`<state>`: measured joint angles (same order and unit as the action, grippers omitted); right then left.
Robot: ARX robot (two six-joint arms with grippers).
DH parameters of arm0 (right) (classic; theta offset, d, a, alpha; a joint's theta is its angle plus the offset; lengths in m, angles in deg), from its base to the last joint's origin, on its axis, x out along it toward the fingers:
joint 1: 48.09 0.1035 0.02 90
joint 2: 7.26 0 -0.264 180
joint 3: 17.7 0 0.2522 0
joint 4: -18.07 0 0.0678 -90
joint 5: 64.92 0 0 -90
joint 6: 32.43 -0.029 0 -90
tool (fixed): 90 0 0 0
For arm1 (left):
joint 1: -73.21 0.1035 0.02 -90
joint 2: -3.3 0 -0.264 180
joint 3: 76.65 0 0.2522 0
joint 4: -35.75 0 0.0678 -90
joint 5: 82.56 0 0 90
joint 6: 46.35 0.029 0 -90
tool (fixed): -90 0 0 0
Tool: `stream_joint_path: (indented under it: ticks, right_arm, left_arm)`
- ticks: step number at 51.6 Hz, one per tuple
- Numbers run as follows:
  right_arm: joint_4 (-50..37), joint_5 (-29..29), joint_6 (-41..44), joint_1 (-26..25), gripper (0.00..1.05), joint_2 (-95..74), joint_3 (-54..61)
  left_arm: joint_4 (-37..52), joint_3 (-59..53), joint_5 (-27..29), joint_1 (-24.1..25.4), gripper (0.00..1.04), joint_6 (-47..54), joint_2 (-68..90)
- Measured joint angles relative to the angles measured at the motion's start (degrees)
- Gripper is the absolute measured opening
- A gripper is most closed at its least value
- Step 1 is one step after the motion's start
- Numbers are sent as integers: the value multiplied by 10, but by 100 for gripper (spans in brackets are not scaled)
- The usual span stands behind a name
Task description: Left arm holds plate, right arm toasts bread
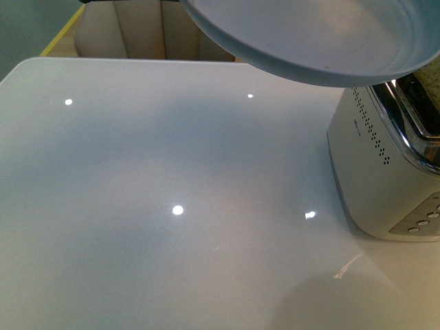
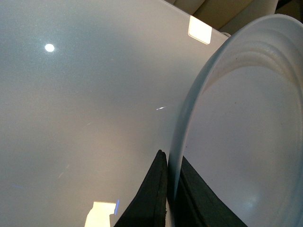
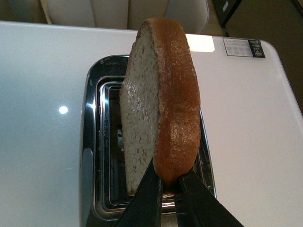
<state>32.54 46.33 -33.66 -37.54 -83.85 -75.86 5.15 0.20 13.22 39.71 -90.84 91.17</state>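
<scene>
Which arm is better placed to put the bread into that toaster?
Right. The right gripper holds the tan speckled bread slice upright over the chrome-topped toaster; the left gripper pinches the round pale blue-grey plate by its rim.

The toaster (image 1: 371,165) stands on the table (image 1: 172,206) at my right, with the rest of the table stretching away to my left. My left hand (image 2: 171,158) grips the rim of the plate (image 1: 309,34), holding it tilted in the air over the table's far side, just above the toaster. My right hand (image 3: 165,177) holds the bread (image 3: 161,104) on edge, directly over the toaster's slots.
</scene>
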Motion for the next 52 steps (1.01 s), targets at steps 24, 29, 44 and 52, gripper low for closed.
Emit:
stream_joint_path:
  ticks: [24,29,44,52]
  right_arm:
    - [-14,16,0,15,3,-22,9]
    - [-15,17,0,16,3,-26,11]
    - [-27,26,0,21,3,-38,20]
    - [-37,30,0,22,3,-48,27]
  left_arm:
    - [0,0,0,0,3,0,0]
    - [0,0,0,0,3,0,0]
    - [0,0,0,0,3,0,0]
    - [0,0,0,0,3,0,0]
